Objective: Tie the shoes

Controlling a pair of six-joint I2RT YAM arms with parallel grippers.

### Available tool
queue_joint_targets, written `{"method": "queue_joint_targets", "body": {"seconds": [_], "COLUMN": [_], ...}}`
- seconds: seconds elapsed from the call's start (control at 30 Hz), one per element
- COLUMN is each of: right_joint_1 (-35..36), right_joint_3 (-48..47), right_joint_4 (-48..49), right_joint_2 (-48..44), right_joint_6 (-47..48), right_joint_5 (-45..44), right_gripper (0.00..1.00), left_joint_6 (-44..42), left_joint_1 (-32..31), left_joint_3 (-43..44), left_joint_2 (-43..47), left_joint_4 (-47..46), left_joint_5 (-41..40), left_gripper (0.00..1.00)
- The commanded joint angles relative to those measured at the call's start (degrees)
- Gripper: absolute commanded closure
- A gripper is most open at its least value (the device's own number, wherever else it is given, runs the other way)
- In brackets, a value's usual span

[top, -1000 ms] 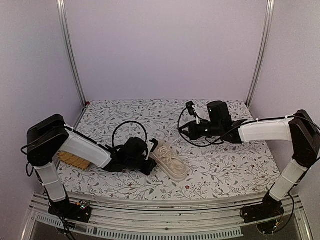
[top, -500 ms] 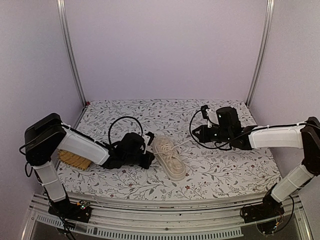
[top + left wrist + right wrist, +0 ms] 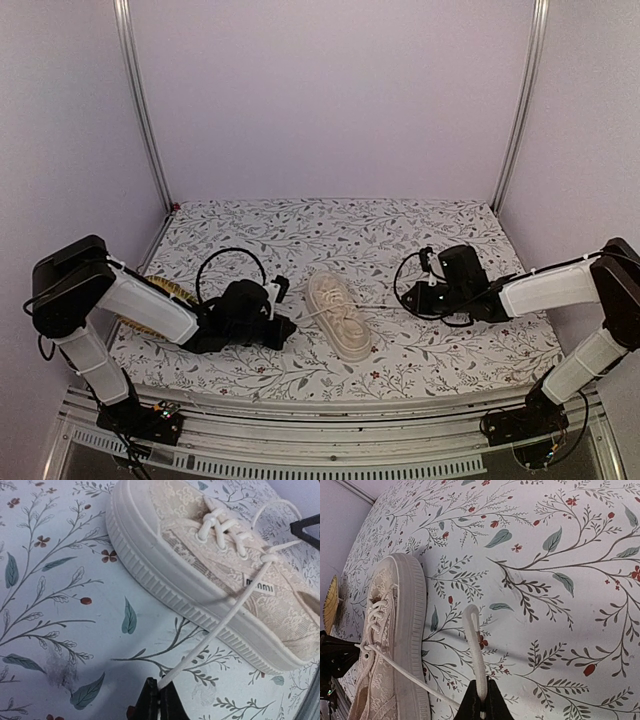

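The cream sneaker [image 3: 338, 316] lies on the floral cloth in the middle, toe toward the back; it also shows in the left wrist view [image 3: 215, 565] and the right wrist view [image 3: 395, 645]. My left gripper [image 3: 283, 325] sits just left of the shoe, low on the cloth, shut on the end of one pale lace [image 3: 220, 625] that runs taut to the shoe's knot. My right gripper [image 3: 408, 300] sits to the right of the shoe, shut on the other lace [image 3: 476, 655], which is folded into a loop sticking out past the fingertips.
A flat yellow woven mat [image 3: 158, 300] lies at the left, partly under my left arm. Black cables loop above both wrists. Metal posts stand at the back corners, and the table's front rail [image 3: 330, 410] runs along the near edge.
Both grippers have moved outward, away from the shoe, pulling the laces taut. The right arm has swung down and right; the shoe has shifted slightly.
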State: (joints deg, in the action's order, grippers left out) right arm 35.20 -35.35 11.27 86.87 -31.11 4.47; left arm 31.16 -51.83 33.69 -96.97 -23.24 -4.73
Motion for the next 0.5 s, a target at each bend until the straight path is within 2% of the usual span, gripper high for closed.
{"method": "queue_joint_targets", "body": {"seconds": [0.0,0.2,0.47], "right_joint_1": [-0.6,-0.6,-0.6], "right_joint_3": [-0.3,-6.2,-10.5], "right_joint_4": [3.6,3.4,6.0], "right_joint_2": [-1.5,-3.1,-1.5], "right_joint_6": [-0.4,4.7,4.8], "right_joint_5": [1.9,6.0,11.7], "right_gripper": [0.98,0.98,0.98], "left_joint_6": [0.5,-3.3,-4.6], "left_joint_1": [0.7,0.7,0.7], "left_joint_3": [0.4,5.6,8.3], "left_joint_2": [2.8,3.8,2.0], "left_joint_4": [-1.4,-2.8,-5.3], "left_joint_5": [1.4,4.6,9.9], "left_gripper": [1.0,1.0,1.0]}}
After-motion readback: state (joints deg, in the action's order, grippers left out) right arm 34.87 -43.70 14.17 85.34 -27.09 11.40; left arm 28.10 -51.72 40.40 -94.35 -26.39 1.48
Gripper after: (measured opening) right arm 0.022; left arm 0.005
